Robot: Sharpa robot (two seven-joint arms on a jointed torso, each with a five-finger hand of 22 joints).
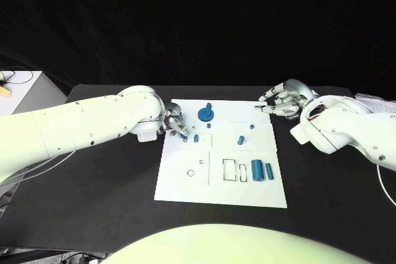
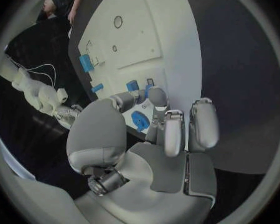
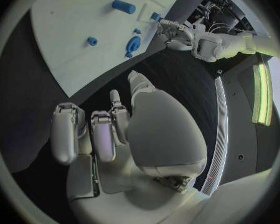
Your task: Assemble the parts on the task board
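Observation:
The white task board (image 1: 186, 186) lies mid-table, also seen in the wrist views (image 2: 146, 30) (image 3: 65, 20). On it are a blue round disc part (image 1: 206, 113) (image 2: 140, 120) (image 3: 133, 45), a blue cylinder (image 1: 257, 169) (image 2: 85, 62) beside a thin blue pin (image 1: 270, 171), a short blue peg (image 1: 241, 140), and small blue pieces (image 1: 195, 138) (image 2: 132, 86). My left hand (image 1: 173, 123) (image 2: 159, 129) hovers at the board's left edge, fingers partly closed, tips gripping one of the small pieces. My right hand (image 1: 280, 102) (image 3: 109, 134) hangs off the board's far right corner, fingers loosely bent and empty.
Rectangular outlines and small holes (image 1: 191, 173) mark the board's near half. A white cabinet (image 1: 29, 92) with cables stands off the table's far left. Bare black table (image 1: 99, 184) surrounds the board.

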